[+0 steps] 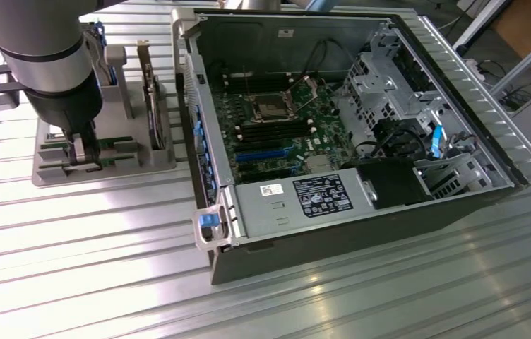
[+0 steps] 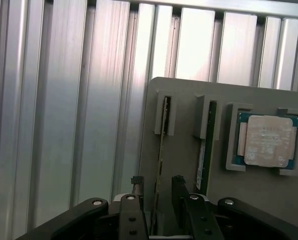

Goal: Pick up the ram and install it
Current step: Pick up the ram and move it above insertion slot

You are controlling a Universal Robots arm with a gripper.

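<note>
The ram (image 2: 161, 145) is a thin green stick standing on edge in a slot of the grey holder (image 2: 189, 100). My gripper (image 2: 157, 186) is lowered over it. One finger stands on each side of the stick, with a small gap on both sides, so it is open. A second green stick (image 2: 204, 150) stands in the neighbouring slot. In the exterior view my gripper (image 1: 84, 161) reaches down into the holder (image 1: 143, 168), at that view's left, beside the open computer case (image 1: 341, 205).
A square silver processor chip (image 2: 267, 141) lies in the holder's pocket beyond the second stick. An upright card with a metal bracket (image 1: 157, 106) stands in the holder. The motherboard (image 1: 279, 127) lies exposed inside the case, on a ribbed aluminium table (image 1: 77, 240).
</note>
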